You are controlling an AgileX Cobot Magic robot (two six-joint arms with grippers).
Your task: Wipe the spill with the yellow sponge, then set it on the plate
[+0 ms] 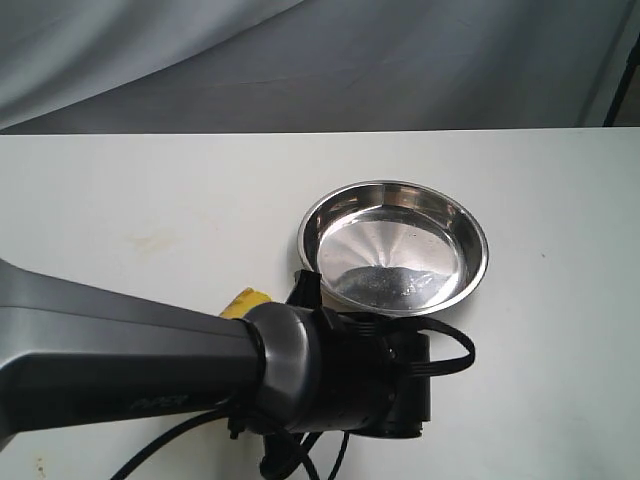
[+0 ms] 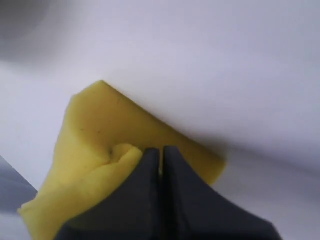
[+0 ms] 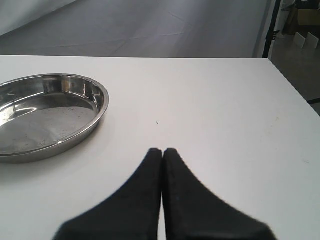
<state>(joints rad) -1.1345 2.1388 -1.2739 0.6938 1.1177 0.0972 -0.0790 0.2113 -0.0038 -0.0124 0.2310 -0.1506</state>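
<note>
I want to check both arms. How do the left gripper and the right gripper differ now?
The left gripper is shut on the sponge, pinching its foam into a fold; the right gripper is shut on nothing. The left gripper sits in yellow foam; the right gripper faces bare table, with the plate nearby. Both are dark and closed tight.

Thick bright yellow foam sponge (image 2: 115, 125), dented, pinched between the left gripper's (image 2: 161, 152) closed jaws; round shiny steel plate (image 1: 400, 235) sits just beside that gripper.
</note>
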